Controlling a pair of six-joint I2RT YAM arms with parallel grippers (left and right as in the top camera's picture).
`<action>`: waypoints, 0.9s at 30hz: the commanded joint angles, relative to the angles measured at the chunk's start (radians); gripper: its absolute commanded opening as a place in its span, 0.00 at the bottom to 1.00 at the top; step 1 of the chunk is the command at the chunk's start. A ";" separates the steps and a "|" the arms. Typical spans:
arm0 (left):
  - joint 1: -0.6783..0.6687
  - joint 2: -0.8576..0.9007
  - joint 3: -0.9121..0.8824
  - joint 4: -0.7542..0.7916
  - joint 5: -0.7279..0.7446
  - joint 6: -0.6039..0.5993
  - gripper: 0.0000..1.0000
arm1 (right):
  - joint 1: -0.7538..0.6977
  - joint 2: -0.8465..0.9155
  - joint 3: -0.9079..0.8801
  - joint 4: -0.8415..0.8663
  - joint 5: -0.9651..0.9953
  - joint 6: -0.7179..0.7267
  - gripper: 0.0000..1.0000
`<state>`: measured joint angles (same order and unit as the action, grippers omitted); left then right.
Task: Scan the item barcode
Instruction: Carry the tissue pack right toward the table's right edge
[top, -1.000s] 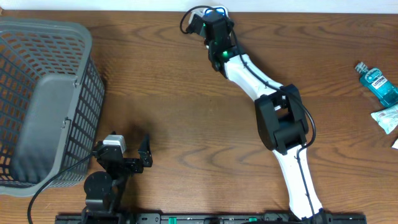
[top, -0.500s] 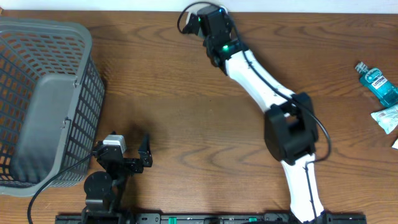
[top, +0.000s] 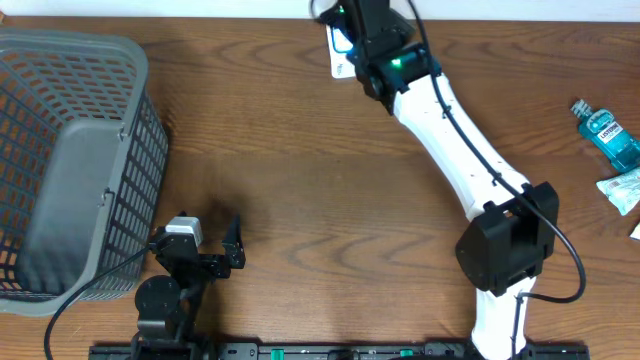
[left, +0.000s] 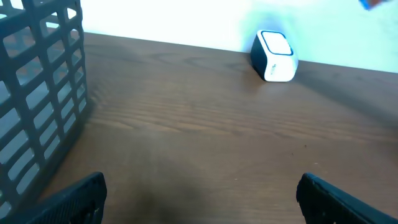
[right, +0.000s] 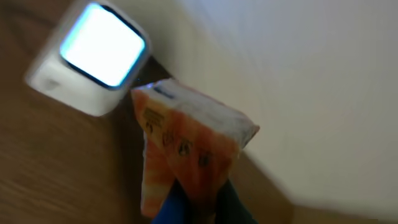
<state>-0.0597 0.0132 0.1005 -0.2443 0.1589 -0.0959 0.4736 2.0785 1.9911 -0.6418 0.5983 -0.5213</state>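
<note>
Presenting orange packet (right: 186, 143), pinched in right gripper (right: 193, 199), beside glowing scanner (right: 93, 56), with left gripper (left: 205, 199) spread wide; likely carrying packet away to the right next

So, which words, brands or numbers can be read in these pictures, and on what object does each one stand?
None can be read for certain.
orange packet: dark print, blurred.
blue bottle: label too small.
white packet: print too small.
scanner: print too small.

No legible text. Print on orange packet (right: 186, 149) blurred; blue bottle (top: 610, 135) label too small.
</note>
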 joint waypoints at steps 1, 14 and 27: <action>0.002 -0.002 -0.014 -0.031 0.013 0.017 0.98 | -0.049 -0.031 0.013 -0.081 0.264 0.384 0.01; 0.002 -0.002 -0.014 -0.031 0.013 0.017 0.98 | -0.269 -0.031 -0.078 -0.466 0.304 1.002 0.01; 0.002 -0.002 -0.014 -0.031 0.013 0.017 0.98 | -0.510 -0.031 -0.294 -0.277 0.255 1.022 0.01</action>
<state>-0.0597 0.0132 0.1005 -0.2447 0.1589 -0.0956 0.0269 2.0785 1.7580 -0.9588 0.8413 0.4702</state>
